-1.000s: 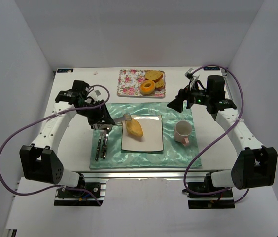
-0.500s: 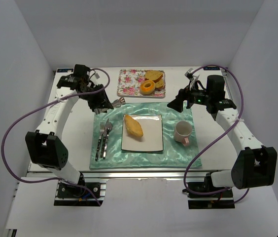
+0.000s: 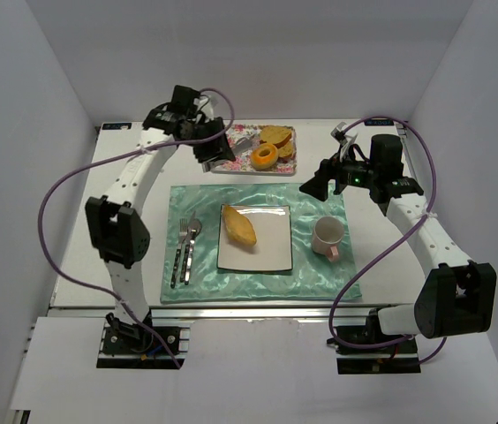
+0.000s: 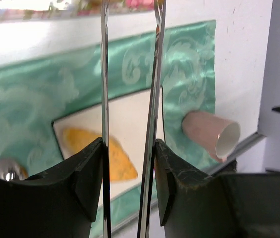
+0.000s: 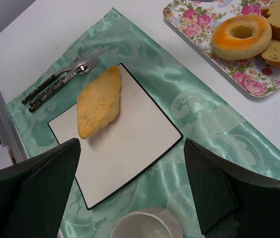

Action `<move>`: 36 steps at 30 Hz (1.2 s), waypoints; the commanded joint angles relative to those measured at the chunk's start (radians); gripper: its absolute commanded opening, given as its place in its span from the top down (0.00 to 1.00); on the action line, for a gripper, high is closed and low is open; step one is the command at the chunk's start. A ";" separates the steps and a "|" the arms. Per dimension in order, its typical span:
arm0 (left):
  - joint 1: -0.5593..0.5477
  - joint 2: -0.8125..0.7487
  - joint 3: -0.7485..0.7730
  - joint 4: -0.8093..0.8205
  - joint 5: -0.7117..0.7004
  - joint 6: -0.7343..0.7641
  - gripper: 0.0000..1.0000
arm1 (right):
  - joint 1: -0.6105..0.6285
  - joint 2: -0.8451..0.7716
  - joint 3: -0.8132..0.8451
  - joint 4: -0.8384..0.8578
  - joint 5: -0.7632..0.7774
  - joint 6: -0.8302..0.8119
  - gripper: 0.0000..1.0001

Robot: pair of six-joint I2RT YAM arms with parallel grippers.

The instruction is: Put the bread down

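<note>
Nearest the arm bases, a teal placemat lies on the white table. On the mat's L side a fork and spoon lie side by side, heads pointing away from the bases. At mat centre sits a white square plate w/ a dark rim. The bread, a yellow-orange oblong piece, rests on the plate's L half, set diagonally and wholly inside the rim. R of the plate and apart from it stands a pink mug, opening up. Above the mat's far R corner hangs the R gripper, its fingers spread wide; its wrist cam looks down on plate and bread. Beyond the mat, near the table's far edge, lies a floral tray. A ring bun and brown slices lie on the tray's R half. Over the tray's L half is the L gripper, fingers pressed against the outer faces of metal tongs. The two thin blades stand apart and reach toward the tray; whether they touch it cannot be told.
</note>
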 commanded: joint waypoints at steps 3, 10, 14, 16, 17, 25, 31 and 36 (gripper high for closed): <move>-0.048 0.119 0.193 0.052 -0.021 0.067 0.48 | -0.007 -0.003 -0.007 0.015 -0.003 -0.019 0.11; -0.088 0.171 0.193 0.171 -0.038 0.113 0.46 | -0.010 -0.008 -0.012 0.015 -0.005 -0.017 0.11; -0.125 0.196 0.179 0.171 -0.084 0.150 0.45 | -0.010 -0.011 -0.013 0.015 -0.006 -0.017 0.11; -0.139 0.198 0.161 0.184 -0.118 0.168 0.44 | -0.012 -0.011 -0.015 0.015 -0.009 -0.017 0.11; -0.151 0.198 0.139 0.190 -0.127 0.179 0.44 | -0.010 -0.011 -0.015 0.015 -0.009 -0.016 0.11; -0.180 0.214 0.110 0.174 -0.196 0.207 0.44 | -0.014 -0.016 -0.022 0.015 -0.009 -0.016 0.11; -0.180 0.239 0.115 0.178 -0.262 0.208 0.42 | -0.015 -0.014 -0.024 0.017 -0.011 -0.014 0.11; -0.183 0.257 0.125 0.183 -0.285 0.218 0.42 | -0.017 -0.016 -0.026 0.017 -0.009 -0.014 0.11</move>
